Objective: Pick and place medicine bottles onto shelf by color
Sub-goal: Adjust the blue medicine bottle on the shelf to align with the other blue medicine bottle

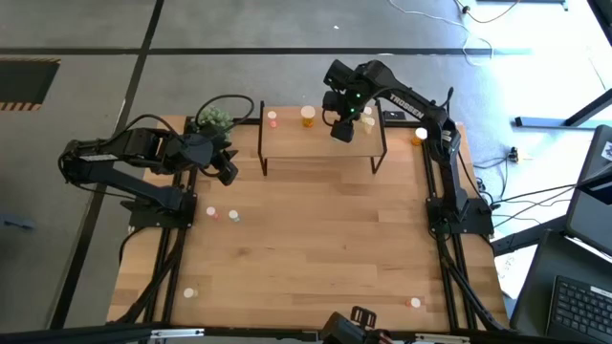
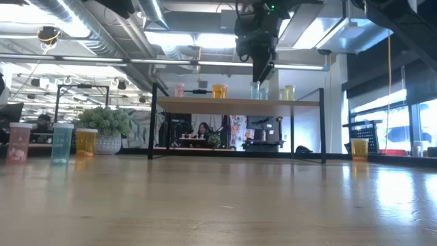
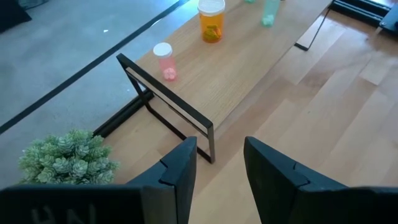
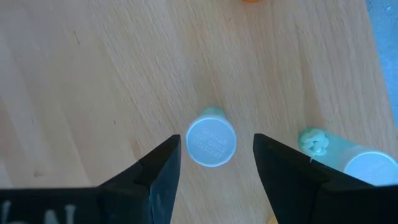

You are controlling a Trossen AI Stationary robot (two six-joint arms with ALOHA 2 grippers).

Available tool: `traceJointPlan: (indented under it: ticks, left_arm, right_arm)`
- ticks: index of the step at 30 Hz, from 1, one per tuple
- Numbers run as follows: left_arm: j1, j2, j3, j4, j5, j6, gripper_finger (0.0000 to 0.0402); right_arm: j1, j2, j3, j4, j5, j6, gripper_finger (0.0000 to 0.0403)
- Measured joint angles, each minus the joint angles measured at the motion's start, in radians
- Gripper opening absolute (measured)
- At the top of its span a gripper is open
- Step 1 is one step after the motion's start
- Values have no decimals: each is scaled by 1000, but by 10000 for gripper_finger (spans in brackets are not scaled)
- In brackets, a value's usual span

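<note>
Hanging over the shelf point(image 1: 320, 143), my right gripper point(image 4: 214, 163) points straight down, fingers spread either side of a green bottle point(image 4: 211, 140) standing on the board (not touching); left gripper point(image 3: 219, 168) waits open beside the plant point(image 3: 67, 155)

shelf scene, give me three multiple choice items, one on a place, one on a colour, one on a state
1. Where is the right gripper?
A. above the shelf
B. beside the plant
C. at the table's near edge

2. What colour is the bottle nearest the shelf's plant end?
A. orange
B. pink
C. green

3. How do the right gripper's jaws stand?
A. shut on a bottle
B. open, either side of a green bottle
C. shut on nothing

Answers: 1 A, the high view puts it over the shelf. 2 B, the left wrist view shows a pink body. 3 B, the right wrist view shows gaps on both sides of the cap.
</note>
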Motion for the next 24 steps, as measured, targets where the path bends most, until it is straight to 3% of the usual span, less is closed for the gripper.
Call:
traceJointPlan:
  ticks: [18,24]
  left_arm:
    - [0,0,0,0,0,9,128]
    - [0,0,0,0,0,9,128]
  right_arm:
    - [0,17,1,15,0,-1,203]
    - [1,23,1,0,32,0,172]
